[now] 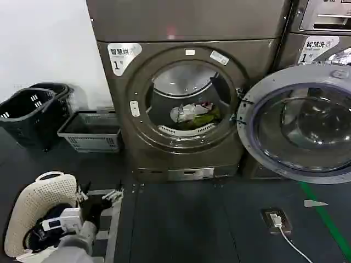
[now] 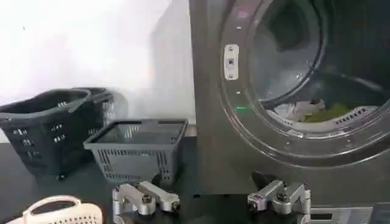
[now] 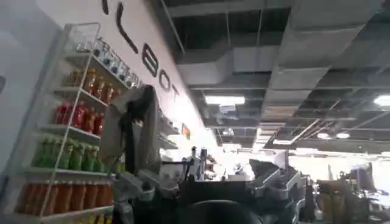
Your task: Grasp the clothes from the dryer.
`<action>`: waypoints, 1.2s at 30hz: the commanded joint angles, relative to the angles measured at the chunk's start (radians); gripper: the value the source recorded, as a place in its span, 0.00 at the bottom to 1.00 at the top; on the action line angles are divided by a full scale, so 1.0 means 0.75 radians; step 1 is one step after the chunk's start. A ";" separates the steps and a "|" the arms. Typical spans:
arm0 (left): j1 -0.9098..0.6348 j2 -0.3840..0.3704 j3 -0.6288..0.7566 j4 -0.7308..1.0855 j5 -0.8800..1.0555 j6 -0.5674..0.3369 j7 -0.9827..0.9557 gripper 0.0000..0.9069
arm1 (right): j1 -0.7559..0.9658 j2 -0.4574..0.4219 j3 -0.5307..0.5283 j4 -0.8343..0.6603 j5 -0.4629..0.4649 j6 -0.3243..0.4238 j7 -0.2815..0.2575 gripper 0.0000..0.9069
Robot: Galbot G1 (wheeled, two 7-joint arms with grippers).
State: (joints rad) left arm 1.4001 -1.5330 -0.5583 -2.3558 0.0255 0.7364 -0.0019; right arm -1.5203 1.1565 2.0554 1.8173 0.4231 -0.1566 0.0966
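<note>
While the dryer (image 1: 186, 98) stands with its door (image 1: 299, 123) swung wide, the head view shows the clothes (image 1: 193, 114) lying low in the drum, and the left hand (image 1: 107, 195) hangs released over the floor, well short of the machine. From the left wrist, its fingers (image 2: 145, 198) spread apart before a grey basket (image 2: 139, 146); clothes (image 2: 317, 111) show inside the drum. From the right wrist, the right hand (image 3: 207, 182) faces drink shelves (image 3: 73, 122); I cannot tell its state.

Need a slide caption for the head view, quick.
Left gripper open, low before dryer; door open, clothes in drum.
</note>
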 commanded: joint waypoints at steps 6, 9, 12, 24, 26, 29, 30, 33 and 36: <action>-0.001 -0.002 0.007 -0.001 -0.001 0.065 -0.001 1.00 | -0.017 0.003 0.006 -0.039 -0.039 0.087 0.006 1.00; -0.004 -0.001 0.007 -0.002 -0.001 0.065 -0.001 1.00 | -0.016 -0.001 0.012 -0.053 -0.037 0.094 0.014 1.00; -0.003 0.000 0.006 -0.001 -0.002 0.065 -0.001 1.00 | -0.017 -0.002 0.013 -0.054 -0.034 0.089 0.022 1.00; 0.005 -0.003 0.004 -0.009 -0.005 0.065 -0.001 1.00 | -0.012 -0.004 0.009 -0.056 -0.035 0.078 0.027 1.00; 0.004 -0.003 0.004 -0.010 -0.006 0.065 -0.001 1.00 | -0.013 -0.005 0.012 -0.059 -0.035 0.077 0.028 1.00; 0.002 -0.003 0.004 -0.011 -0.006 0.065 0.000 1.00 | -0.017 -0.006 0.014 -0.064 -0.035 0.076 0.028 1.00; 0.002 -0.002 0.004 -0.011 -0.006 0.065 0.000 1.00 | -0.017 -0.007 0.016 -0.065 -0.035 0.075 0.028 1.00; 0.003 -0.003 0.004 -0.012 -0.009 0.065 -0.001 1.00 | -0.030 -0.007 0.015 -0.067 -0.035 0.077 0.029 1.00; 0.003 -0.003 -0.001 -0.013 -0.012 0.065 -0.002 1.00 | -0.041 -0.011 0.021 -0.081 -0.034 0.078 0.030 1.00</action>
State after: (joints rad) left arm 1.4019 -1.5355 -0.5556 -2.3655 0.0186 0.7363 -0.0024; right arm -1.5418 1.1476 2.0690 1.7604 0.3987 -0.1015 0.1181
